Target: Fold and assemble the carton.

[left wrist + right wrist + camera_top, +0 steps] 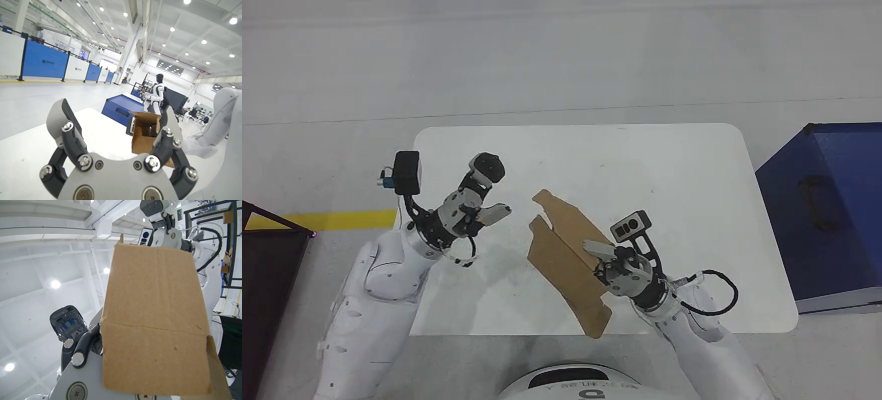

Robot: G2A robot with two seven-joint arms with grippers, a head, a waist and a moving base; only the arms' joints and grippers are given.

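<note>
Carton [564, 262] is held tilted over the near side of the table [682, 170]; right claw [608, 258] pinches its edge; left claw [492, 192] spread wide, near the carton, apart from it.

White table [682, 180] w/ rounded corners, carton [564, 262] held up above it

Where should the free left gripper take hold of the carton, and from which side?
Probably the free upper flap edge of the carton, opposite the right gripper, which clamps its other side. Come in level from the side of the left gripper: its jaws stand open facing that thin, raised panel.
</note>
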